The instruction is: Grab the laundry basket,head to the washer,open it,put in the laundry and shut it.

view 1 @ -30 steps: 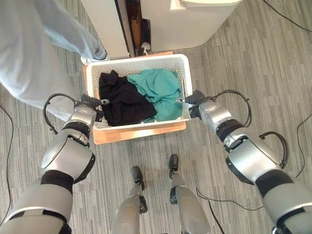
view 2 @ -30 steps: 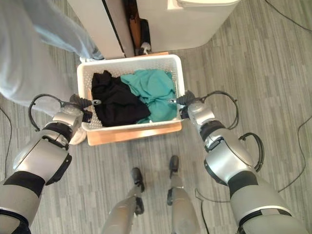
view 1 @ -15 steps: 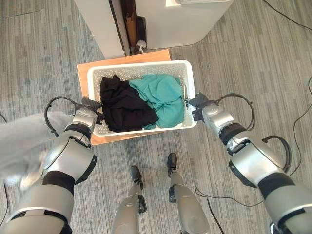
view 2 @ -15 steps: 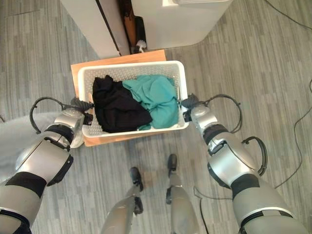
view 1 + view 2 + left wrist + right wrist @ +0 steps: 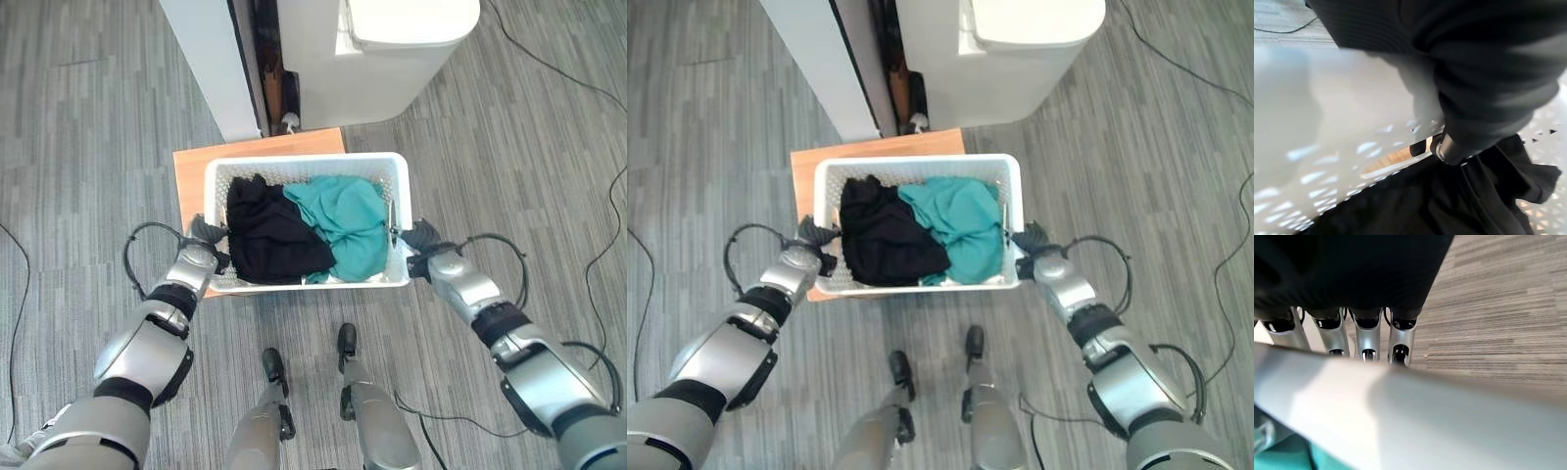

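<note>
We see the white laundry basket (image 5: 306, 168) in the centre of the left eye view, between the two hands. Its perforated walls hold a black garment (image 5: 269, 235) on the frame-left side and a teal garment (image 5: 345, 220) on the frame-right side; the two touch in the middle, the teal one lapping against the black.

The left hand (image 5: 208, 231) sits at the basket's left short wall, at about mid-height of the frame. In the left wrist view the dark cover lies against the white rim (image 5: 1342, 122), and a dark-tipped finger (image 5: 1447, 148) reaches over the rim to the inside, just above the black cloth (image 5: 1449, 200). We read this hand as hooked on the basket's edge.

The right hand (image 5: 419, 242) sits at the opposite short wall, centre right of the frame. In the right wrist view its silver fingers (image 5: 1367, 338) run in a row down behind the white rim (image 5: 1449, 416); their ends are hidden by the rim, so we cannot tell how far they curl. A strip of teal cloth (image 5: 1283, 458) shows at the lower left corner there.

The basket overlaps a wooden board (image 5: 196, 166) on the grey striped floor (image 5: 88, 147); whether it rests on the board we cannot tell. Above it, at the top of the frame, stand a white appliance (image 5: 392, 49) and a white panel (image 5: 211, 59), with a dark gap between them.
</note>
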Robot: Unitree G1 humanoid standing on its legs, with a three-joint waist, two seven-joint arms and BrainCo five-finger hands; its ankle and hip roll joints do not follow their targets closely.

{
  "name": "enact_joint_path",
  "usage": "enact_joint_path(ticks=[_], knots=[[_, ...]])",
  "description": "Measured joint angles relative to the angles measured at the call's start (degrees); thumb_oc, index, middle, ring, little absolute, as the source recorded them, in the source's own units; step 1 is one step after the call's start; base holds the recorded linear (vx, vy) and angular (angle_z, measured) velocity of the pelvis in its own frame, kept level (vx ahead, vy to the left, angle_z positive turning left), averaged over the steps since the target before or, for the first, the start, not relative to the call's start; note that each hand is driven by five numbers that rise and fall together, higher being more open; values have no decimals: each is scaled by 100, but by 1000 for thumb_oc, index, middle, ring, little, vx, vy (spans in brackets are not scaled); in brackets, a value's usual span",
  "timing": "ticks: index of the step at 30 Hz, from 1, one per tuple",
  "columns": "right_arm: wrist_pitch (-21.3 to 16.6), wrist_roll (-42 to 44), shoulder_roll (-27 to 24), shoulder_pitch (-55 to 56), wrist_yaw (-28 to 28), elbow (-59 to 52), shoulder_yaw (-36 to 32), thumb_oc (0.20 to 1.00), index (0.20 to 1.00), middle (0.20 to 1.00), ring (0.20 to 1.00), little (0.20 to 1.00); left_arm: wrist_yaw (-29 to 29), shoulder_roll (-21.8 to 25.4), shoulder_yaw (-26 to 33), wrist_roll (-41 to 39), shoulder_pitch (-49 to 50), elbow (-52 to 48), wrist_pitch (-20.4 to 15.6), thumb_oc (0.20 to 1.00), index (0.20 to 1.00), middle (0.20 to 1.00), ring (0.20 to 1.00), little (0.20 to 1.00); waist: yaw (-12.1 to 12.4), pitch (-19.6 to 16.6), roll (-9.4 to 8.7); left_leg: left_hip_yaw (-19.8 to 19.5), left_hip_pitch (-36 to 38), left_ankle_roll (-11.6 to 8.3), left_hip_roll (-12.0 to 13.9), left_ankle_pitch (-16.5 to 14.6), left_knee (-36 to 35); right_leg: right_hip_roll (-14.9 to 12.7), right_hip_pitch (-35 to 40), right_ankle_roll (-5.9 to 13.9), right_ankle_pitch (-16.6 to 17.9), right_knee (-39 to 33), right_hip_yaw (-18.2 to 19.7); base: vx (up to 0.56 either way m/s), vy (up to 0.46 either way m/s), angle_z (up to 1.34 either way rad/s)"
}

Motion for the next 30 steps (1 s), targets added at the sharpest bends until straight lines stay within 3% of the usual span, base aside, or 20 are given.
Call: enact_joint_path(ticks=[4,7,16,21,26,30], knots=[[-44,-474,9,827,-23,-550,-648,200,200,200,200,200,62,-65,225,246,730,-1015,-3,200,200,200,200,200,41,198,344,-181,285,-20,14,36,-9,-10,394,4,-135,-3,-210,0,-15,25],[-47,-772,108,1294,-28,-942,-997,200,200,200,200,200,64,-142,412,389,1006,-1306,6,200,200,200,200,200,51,251,477,-247,421,-33,22,46,-9,-5,560,-14,-145,-3,-264,-8,-13,11],[-164,-1048,380,2380,-32,-1522,-1599,200,200,200,200,200,57,-224,386,686,1549,-1931,16,200,200,200,200,200,8,222,532,-346,929,-7,25,13,-8,-13,1113,-33,-249,-4,-336,34,-17,5],[-186,-1122,386,2979,-31,-1782,-1770,200,200,200,200,200,28,-418,381,725,1869,-2023,19,200,200,200,200,200,-14,5,685,-377,1132,-27,60,-8,-9,23,1342,-42,-277,-4,-376,27,-75,2],[-213,-1169,445,3512,-22,-2008,-1845,200,200,200,200,200,-22,-439,384,724,2391,-2273,19,200,200,200,200,200,-22,-315,605,-393,1127,-50,141,-15,-5,106,1340,-44,-325,-16,-380,-8,-98,0],[-298,-1168,561,3812,-22,-2009,-1881,200,200,200,200,200,-67,-442,372,715,2568,-2310,22,200,200,200,200,200,-11,-367,524,-449,1173,-118,216,15,16,183,1411,-106,-360,-49,-404,6,-55,3]])
